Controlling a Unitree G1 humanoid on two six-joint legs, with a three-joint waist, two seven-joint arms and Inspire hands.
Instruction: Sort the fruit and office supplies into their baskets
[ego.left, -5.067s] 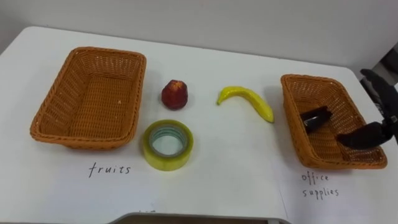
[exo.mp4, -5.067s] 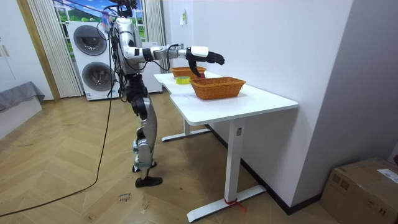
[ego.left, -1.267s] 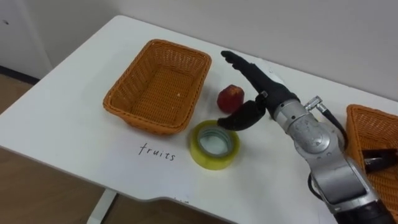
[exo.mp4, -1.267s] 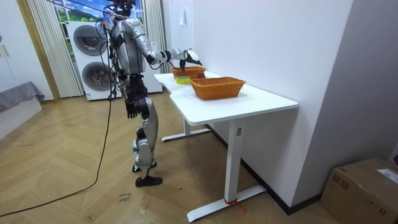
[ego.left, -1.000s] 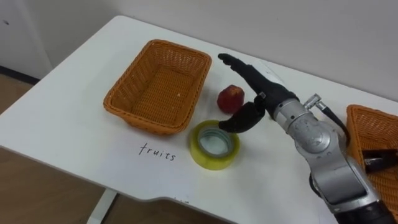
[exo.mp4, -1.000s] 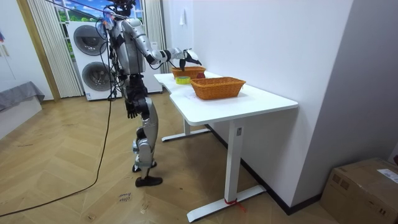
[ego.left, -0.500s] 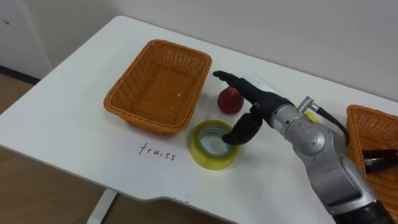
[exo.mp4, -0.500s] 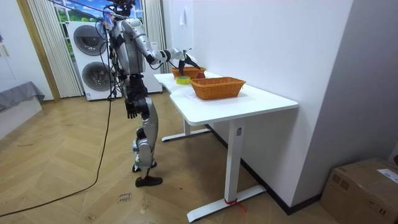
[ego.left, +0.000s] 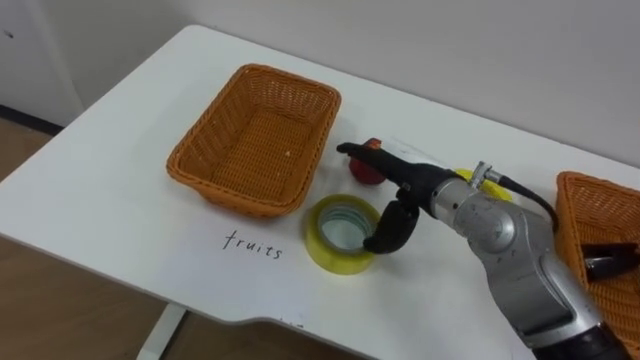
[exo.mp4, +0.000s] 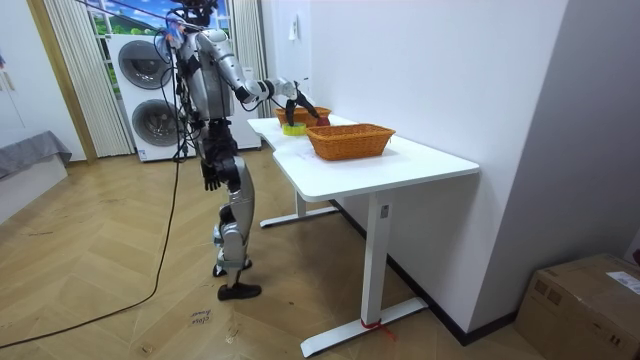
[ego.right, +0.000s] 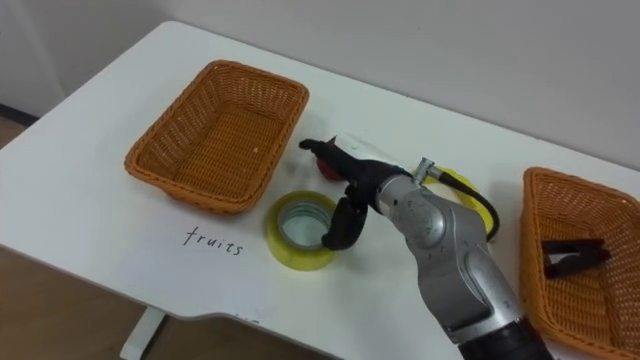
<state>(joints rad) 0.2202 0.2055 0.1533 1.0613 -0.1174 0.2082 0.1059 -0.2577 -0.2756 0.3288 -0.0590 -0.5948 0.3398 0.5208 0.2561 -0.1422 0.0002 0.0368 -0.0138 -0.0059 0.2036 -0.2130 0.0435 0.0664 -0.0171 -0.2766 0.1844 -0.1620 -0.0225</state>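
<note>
a handwritten word, "fruits" (ego.left: 252, 245), sits on the white desk (ego.left: 120, 200) close to its front edge. just behind it stands the fruit basket (ego.left: 250, 150), a brown wicker tray towards the desk's far left corner, with nothing in it. the writing for the other basket is out of frame.

the right hand (ego.left: 418, 186) reaches in from the right over the yellow tape roll (ego.left: 335, 258), which lies flat just right of the word and near the front edge. its fingers (ego.left: 365, 152) are stretched out nearly straight and held together, pointing left above the far side of the roll. the thumb (ego.left: 385, 232) hangs downward, spread wide from them, with its tip over the right rim of the roll. nothing is clamped between thumb and fingers, and the roll rests on the desk.

the red apple (ego.left: 365, 172) lies behind the tape, just beside the fruit basket's right wall and partly hidden by the fingers. the banana (ego.left: 463, 177) shows as a yellow strip behind the wrist. the office supplies basket (ego.right: 590, 210) stands towards the desk's right end, with a black clip-like item (ego.right: 572, 255) inside it.

in the room view the robot stands at the desk's front edge, its right arm out over the top. the left hand (exo.mp4: 209, 182) hangs by its hip, and its state cannot be told.
</note>
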